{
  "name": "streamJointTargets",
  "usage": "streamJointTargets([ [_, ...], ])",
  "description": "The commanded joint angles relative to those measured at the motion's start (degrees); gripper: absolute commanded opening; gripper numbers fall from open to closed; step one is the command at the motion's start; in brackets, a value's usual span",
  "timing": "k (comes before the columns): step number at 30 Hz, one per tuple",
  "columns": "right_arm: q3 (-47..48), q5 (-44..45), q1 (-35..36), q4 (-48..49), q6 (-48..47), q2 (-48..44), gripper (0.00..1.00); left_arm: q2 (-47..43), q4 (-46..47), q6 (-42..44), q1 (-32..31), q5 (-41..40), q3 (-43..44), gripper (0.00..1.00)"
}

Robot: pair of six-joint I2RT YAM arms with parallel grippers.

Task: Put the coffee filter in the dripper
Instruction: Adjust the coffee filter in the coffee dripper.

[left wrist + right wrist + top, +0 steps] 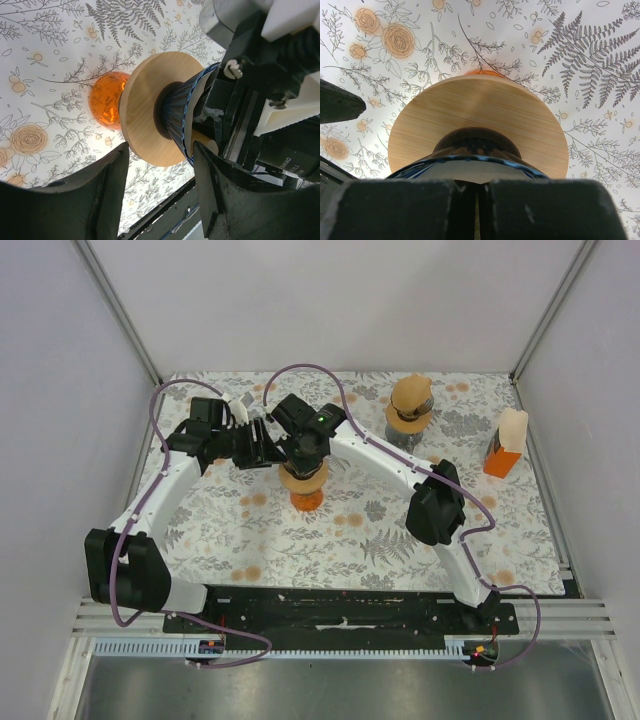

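Already inside the dripper point(172, 112), the coffee filter point(470, 172) lines its rim at frame centre, my right gripper point(477, 212) pinched shut on the paper's edge. Under it come a wooden disc point(145, 110) and an orange cup point(105, 100). My left gripper point(160, 195) stands half-wide beside the disc, holding nothing.

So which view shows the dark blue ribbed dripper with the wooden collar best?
Left wrist: dripper side-on, cone and collar both clear. Right wrist shows collar and rim only; top external, just a collar edge under the arms.
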Motion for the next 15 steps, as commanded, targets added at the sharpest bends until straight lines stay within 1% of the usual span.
streamJointTargets([
  [1, -1.7, -1.4, 1.4, -2.5, -1.2, 5.7, 0.00, -0.1, 3.8, -3.5, 0.4, 3.1, 3.8, 0.61],
  [4, -1.8, -2.3, 1.4, -2.0, -1.4, 5.3, 0.00, 0.3, 3.7, -4.0, 0.4, 3.8, 5.2, 0.62],
  [6, -1.9, -4.4, 1.3, -1.3, -1.4, 4.5, 0.00, 0.6, 3.4, -4.0, 0.7, 3.6, 6.4, 0.63],
  [9, -1.8, -4.3, 1.3, -0.1, -1.1, 3.0, 0.00, 1.1, 3.1, -4.1, 1.6, 2.7, 7.5, 0.63],
  [15, -0.6, -4.3, 1.3, 1.0, -1.3, 1.5, 0.00, 1.8, 5.5, -5.7, 1.4, 3.9, 4.2, 0.61],
])
